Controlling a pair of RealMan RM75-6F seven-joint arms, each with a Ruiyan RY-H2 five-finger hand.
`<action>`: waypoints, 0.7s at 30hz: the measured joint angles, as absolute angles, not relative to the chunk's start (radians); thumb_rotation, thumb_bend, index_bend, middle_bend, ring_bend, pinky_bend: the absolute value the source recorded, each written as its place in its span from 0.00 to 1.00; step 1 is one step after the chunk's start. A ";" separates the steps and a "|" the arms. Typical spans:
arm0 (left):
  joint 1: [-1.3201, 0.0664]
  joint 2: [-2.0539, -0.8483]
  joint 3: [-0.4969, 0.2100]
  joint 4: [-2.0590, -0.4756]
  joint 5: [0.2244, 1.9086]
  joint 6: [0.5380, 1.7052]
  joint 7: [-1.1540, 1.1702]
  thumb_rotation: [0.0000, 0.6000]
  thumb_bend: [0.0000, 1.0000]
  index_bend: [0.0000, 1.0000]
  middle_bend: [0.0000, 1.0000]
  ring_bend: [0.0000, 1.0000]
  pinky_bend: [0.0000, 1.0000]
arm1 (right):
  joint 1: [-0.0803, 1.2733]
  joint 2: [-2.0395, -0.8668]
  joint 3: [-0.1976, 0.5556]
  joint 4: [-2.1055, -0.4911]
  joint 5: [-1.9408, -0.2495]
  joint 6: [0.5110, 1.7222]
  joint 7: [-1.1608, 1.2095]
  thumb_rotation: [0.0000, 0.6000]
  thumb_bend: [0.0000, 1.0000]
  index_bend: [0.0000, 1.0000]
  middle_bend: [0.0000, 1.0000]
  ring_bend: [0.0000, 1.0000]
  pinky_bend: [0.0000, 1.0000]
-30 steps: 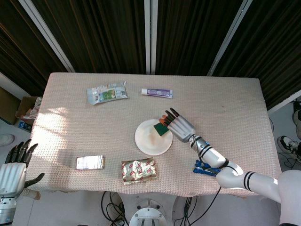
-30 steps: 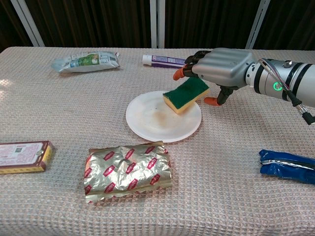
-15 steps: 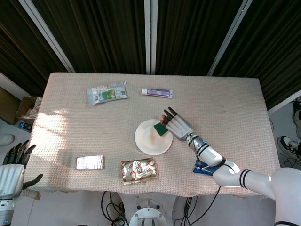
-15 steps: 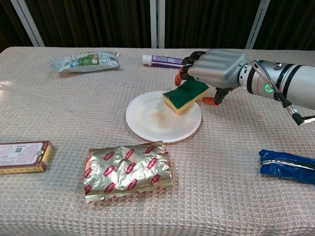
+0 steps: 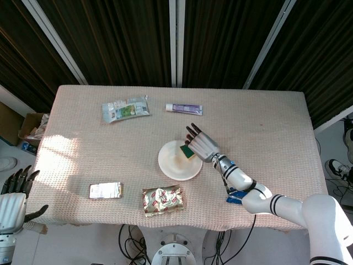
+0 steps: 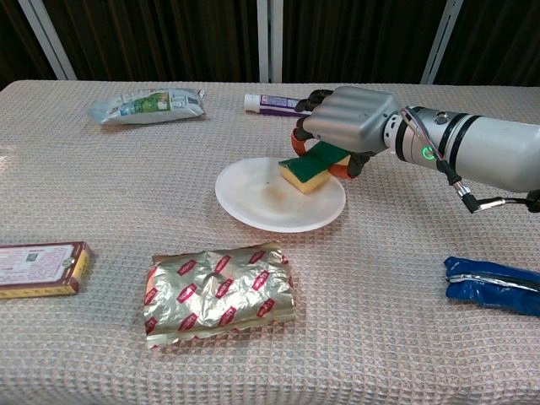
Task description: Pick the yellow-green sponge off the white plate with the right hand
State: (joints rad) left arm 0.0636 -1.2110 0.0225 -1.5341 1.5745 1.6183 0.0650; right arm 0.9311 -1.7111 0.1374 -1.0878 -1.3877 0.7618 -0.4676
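Observation:
The yellow-green sponge [image 6: 305, 173] lies green side up on the right part of the white plate [image 6: 261, 202], near the table's middle. My right hand [image 6: 350, 118] covers the sponge from above and grips it. Its fingers curl over the far edge and the thumb presses the near right side. The sponge still touches the plate. From the head view only a corner of the sponge [image 5: 187, 150] shows under the right hand [image 5: 201, 144], at the right rim of the plate [image 5: 172, 164]. My left hand [image 5: 12, 193] hangs off the table's left front corner, fingers apart and empty.
A gold-red foil packet [image 6: 221, 291] lies in front of the plate and a flat box [image 6: 38, 268] at the front left. A blue packet [image 6: 494, 285] lies under my right forearm. A toothpaste tube [image 6: 270, 104] and a wipes pack [image 6: 148, 105] lie at the back.
My right hand has come down and to the left over the sponge, and its fingers have closed around it. The left hand has stayed at about the same height.

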 measured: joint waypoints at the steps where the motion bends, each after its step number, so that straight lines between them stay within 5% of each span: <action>1: 0.063 -1.211 0.022 -1.533 1.574 1.618 0.065 1.00 0.02 0.13 0.04 0.04 0.11 | 0.933 -1.718 0.136 -1.075 -1.395 0.768 -0.458 1.00 0.37 0.43 0.30 0.08 0.00; 6: 0.066 -1.210 0.022 -1.531 1.575 1.623 0.062 1.00 0.02 0.13 0.04 0.04 0.11 | 0.938 -1.737 0.126 -1.029 -1.444 0.820 -0.409 1.00 0.43 0.65 0.45 0.21 0.00; 13: 0.070 -1.217 0.023 -1.517 1.578 1.629 0.048 1.00 0.02 0.13 0.04 0.04 0.11 | 0.942 -1.714 0.098 -1.038 -1.570 0.957 -0.417 1.00 0.44 0.69 0.48 0.23 0.00; 21: 0.080 -1.236 0.026 -1.479 1.572 1.631 0.012 1.00 0.02 0.13 0.04 0.04 0.11 | 0.964 -1.715 0.057 -1.070 -1.638 0.948 -0.648 1.00 0.44 0.69 0.49 0.24 0.00</action>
State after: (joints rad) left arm 0.0799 -1.2356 0.0264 -1.4794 1.5715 1.6311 0.0117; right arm 0.9638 -1.7148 0.0570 -1.0698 -1.6385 0.9484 -0.6484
